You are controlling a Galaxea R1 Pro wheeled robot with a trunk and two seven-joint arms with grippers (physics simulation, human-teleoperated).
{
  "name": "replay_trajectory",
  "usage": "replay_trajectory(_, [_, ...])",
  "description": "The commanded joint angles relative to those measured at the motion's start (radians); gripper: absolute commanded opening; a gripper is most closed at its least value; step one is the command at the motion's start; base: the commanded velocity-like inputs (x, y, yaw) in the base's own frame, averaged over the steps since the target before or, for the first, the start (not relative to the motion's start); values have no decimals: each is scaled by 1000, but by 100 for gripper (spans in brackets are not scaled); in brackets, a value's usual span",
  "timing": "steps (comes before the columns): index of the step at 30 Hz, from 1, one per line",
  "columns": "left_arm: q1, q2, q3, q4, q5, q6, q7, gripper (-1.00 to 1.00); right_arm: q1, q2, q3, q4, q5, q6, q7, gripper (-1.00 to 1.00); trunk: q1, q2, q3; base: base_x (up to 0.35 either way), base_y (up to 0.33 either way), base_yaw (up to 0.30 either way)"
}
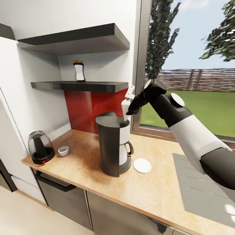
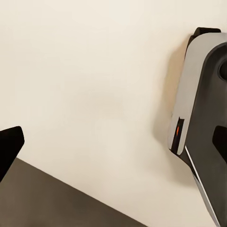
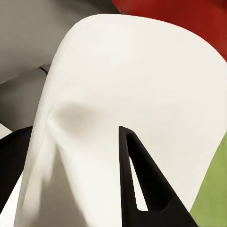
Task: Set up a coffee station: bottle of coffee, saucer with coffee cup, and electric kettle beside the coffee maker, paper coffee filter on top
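Right hand [image 3: 94,189] grips paper coffee filter [image 3: 137,80]; head view adds coffee maker [image 1: 109,147].

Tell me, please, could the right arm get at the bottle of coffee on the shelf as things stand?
Probably not yet: the right gripper is shut on the paper coffee filter above the coffee maker. The bottle of coffee itself stands unobstructed on the kitchen shelf.

Bright, even daylight from the window [image 1: 189,65]. Soft shadows beside the coffee maker [image 1: 112,147] on the table [image 1: 91,169]. Faint sheen along the kitchen shelf [image 1: 81,86]. Straight lines bowed toward edges. Right wrist close-up soft, lacking detail.
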Motion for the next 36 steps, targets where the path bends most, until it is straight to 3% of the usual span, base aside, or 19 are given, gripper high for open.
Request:
replay_trajectory(1, [-1, 0, 3, 2, 3, 1, 2, 100, 0, -1, 2, 0, 7, 5, 7, -100, 0, -1, 0, 0, 0, 0])
replay_trajectory(8, [-1, -1, 3, 2, 3, 1, 2, 100, 0, 1, 3, 57, 4, 4, 5, -100, 0, -1, 0, 0, 0, 0])
replay_trajectory(36, [-1, -1, 3, 2, 3, 1, 2, 100, 1, 0, 2, 61, 5, 5, 5, -100, 0, -1, -6, 0, 0, 49])
